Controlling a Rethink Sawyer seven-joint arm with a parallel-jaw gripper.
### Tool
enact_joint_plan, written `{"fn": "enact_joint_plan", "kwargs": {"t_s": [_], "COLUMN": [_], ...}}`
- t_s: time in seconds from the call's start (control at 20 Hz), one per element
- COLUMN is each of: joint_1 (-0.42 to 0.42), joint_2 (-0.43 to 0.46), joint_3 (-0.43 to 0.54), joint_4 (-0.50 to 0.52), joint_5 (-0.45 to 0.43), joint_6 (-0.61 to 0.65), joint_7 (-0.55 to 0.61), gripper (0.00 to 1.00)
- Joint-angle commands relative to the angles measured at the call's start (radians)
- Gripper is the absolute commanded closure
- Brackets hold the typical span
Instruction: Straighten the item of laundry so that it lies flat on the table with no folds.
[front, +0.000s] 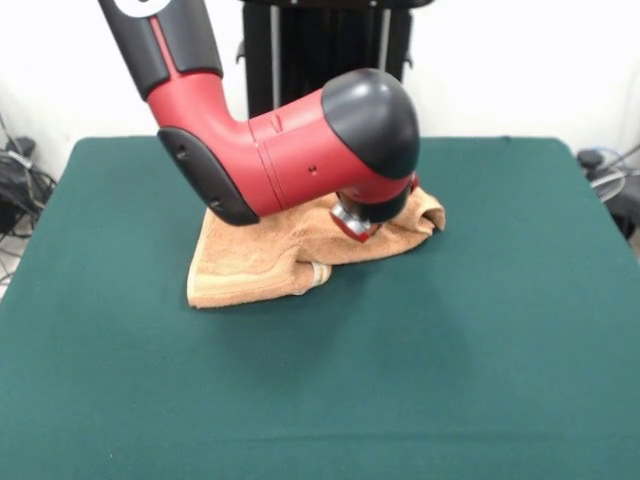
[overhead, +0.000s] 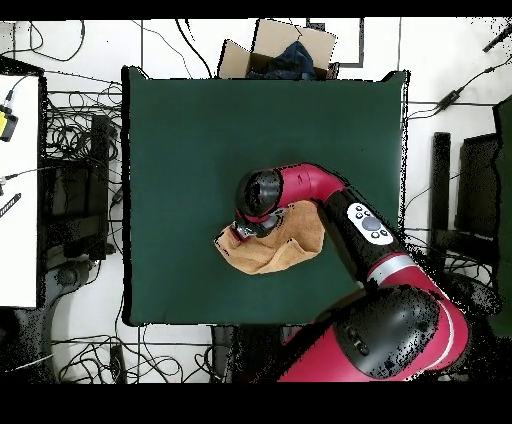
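One towel (front: 262, 262), crumpled, on one green table (front: 450, 330). One red arm (front: 290, 150) over it, with one gripper (front: 355, 222). One cardboard box (overhead: 290, 48) sits off the table at twelve o'clock overhead.

An open cardboard box (overhead: 277, 48) holding dark cloth sat on the floor just past the counter's far edge. Tangled cables (overhead: 75, 170) lay along its left side.

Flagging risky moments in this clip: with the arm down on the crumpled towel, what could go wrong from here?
1. The towel is bunched, with a fold near its front edge; a pull from the tool might drag the whole heap across the table rather than open it.
2. The bulky arm hides the towel's far part, so a poor catch could pass unseen.
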Motion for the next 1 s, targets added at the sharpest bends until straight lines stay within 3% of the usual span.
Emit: {"fn": "enact_joint_plan", "kwargs": {"t_s": [0.05,1.0], "joint_1": [-0.001,-0.049], "joint_2": [0.010,0.030], "joint_3": [-0.050,-0.055], "joint_4": [-0.143,-0.071], "joint_5": [-0.117,-0.130], "joint_6": [-0.083,-0.206], "joint_7": [-0.206,-0.145], "gripper": [1.00,1.00]}}
